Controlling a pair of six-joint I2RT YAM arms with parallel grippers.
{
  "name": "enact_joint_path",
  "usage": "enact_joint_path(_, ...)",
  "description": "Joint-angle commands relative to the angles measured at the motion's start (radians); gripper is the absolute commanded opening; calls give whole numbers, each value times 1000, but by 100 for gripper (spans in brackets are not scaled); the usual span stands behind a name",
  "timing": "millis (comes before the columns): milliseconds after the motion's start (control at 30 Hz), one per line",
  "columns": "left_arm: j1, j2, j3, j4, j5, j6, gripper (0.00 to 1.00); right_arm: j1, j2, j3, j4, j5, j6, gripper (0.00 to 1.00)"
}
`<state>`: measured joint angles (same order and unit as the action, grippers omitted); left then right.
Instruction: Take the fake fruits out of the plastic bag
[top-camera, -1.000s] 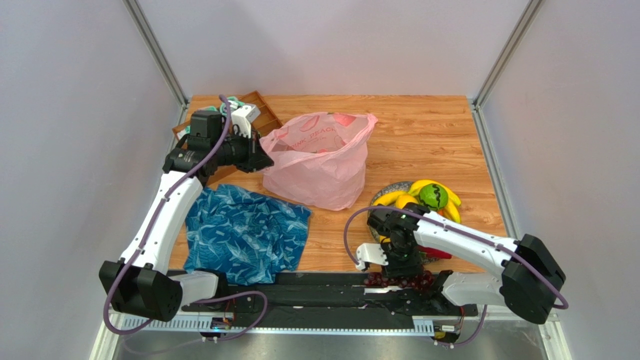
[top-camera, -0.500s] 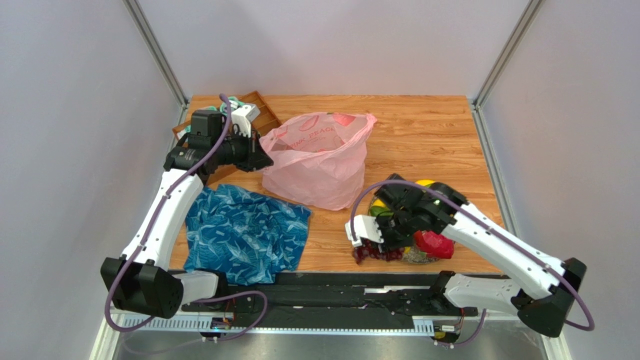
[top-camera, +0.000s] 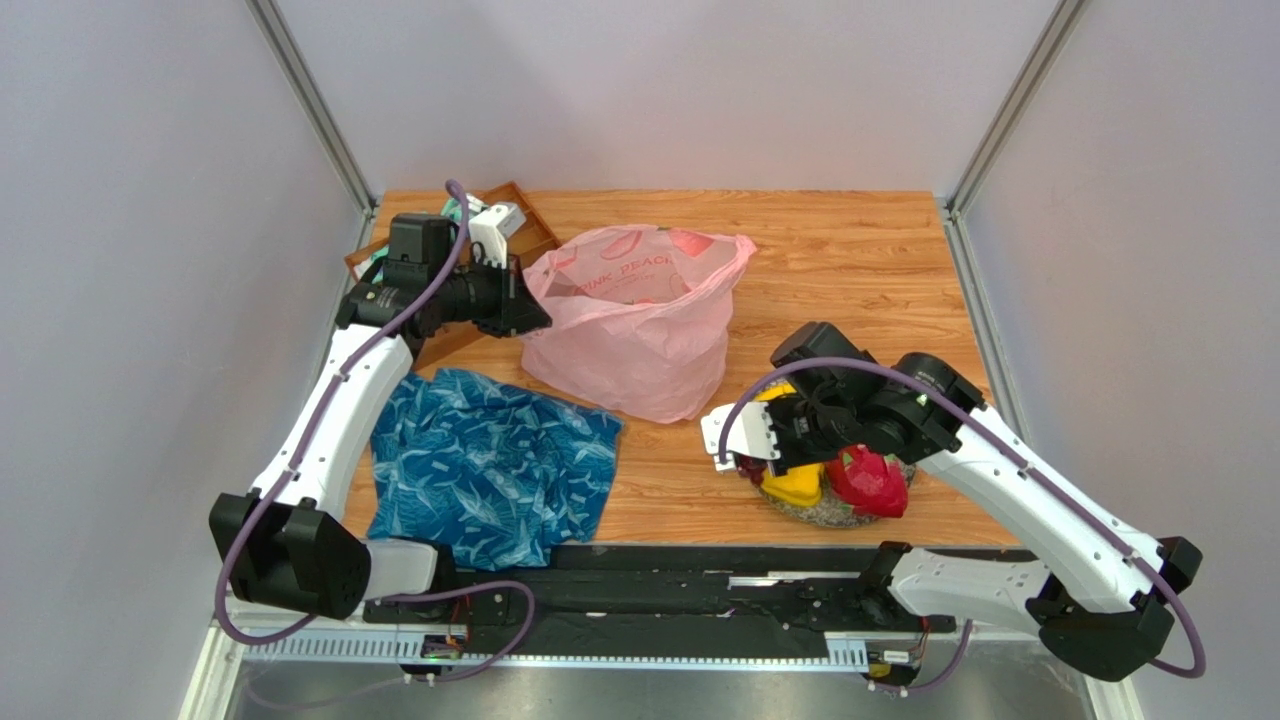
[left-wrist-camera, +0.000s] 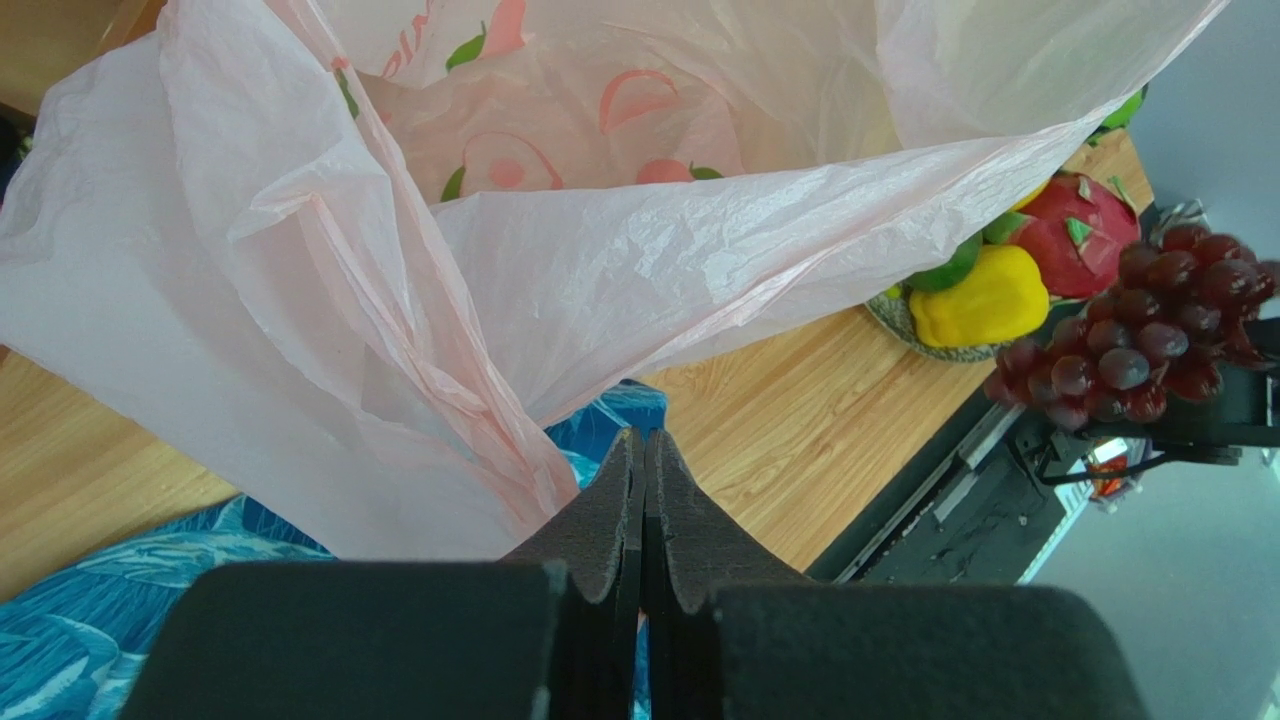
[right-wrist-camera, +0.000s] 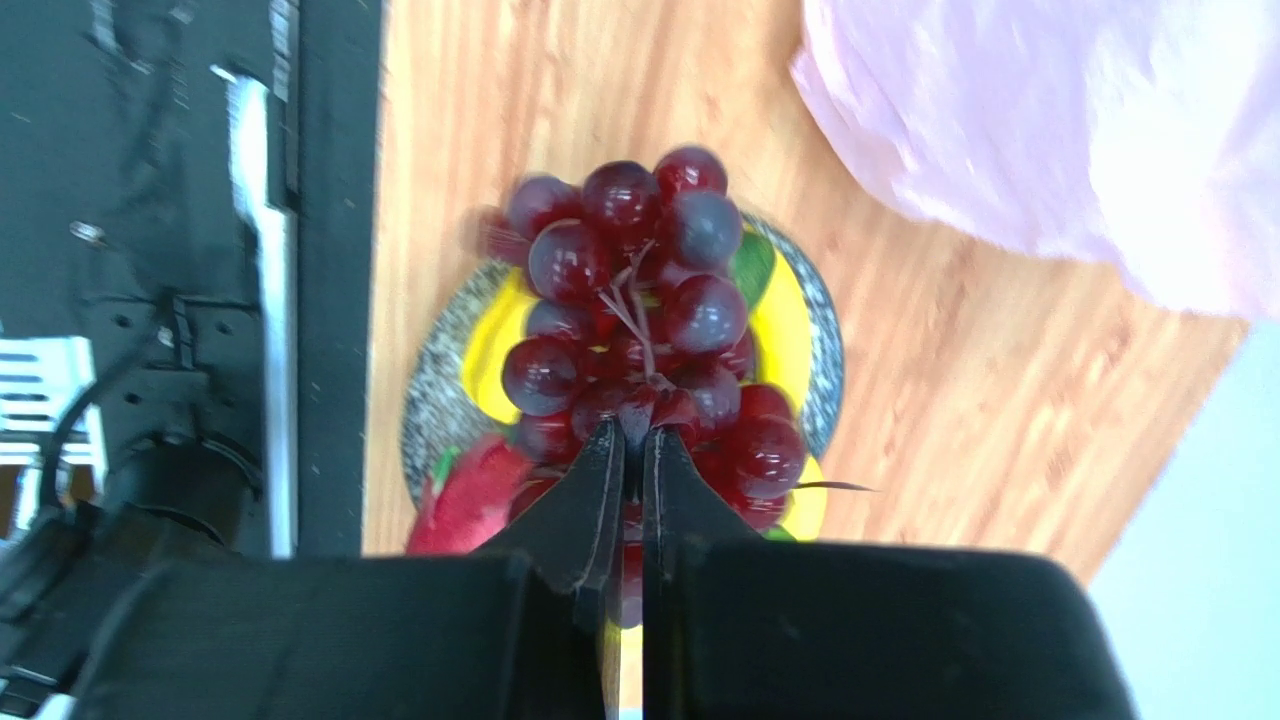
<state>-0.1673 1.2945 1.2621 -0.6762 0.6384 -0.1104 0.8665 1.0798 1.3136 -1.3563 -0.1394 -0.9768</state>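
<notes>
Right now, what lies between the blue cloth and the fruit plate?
Bare wooden table separates the cloth and the plate, as the top view shows. The right hand, shut on the grapes, hangs over the plate.

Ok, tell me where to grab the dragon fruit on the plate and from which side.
Grip the dragon fruit across its rounded middle, coming straight down from above. It lies exposed on the near side of the plate, and the yellow pepper crowds its left, so a sideways approach looks blocked.
</notes>
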Motion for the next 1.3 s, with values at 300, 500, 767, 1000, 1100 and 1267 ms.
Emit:
enact_joint_path(300, 8, 9, 33, 38, 30, -15, 0, -191, -69, -33, -307, 192, -169, 0)
enact_joint_path(500, 8, 14, 33, 41, 32, -17, 0, -320, -66, -47, -297, 185, -212, 0)
enact_joint_path(767, 6, 20, 34, 47, 37, -21, 0, -354, -92, -119, -276, 187, -212, 0)
enact_joint_path(1000, 8, 14, 26, 46, 33, -20, 0, -362, -132, -212, -250, 208, -209, 0)
enact_joint_path(1100, 8, 14, 23, 47, 33, -20, 0, -363, -142, -237, -225, 218, -209, 0)
enact_joint_path(1267, 6, 20, 28, 47, 33, -20, 0, -373, -143, -267, -196, 238, -198, 0)
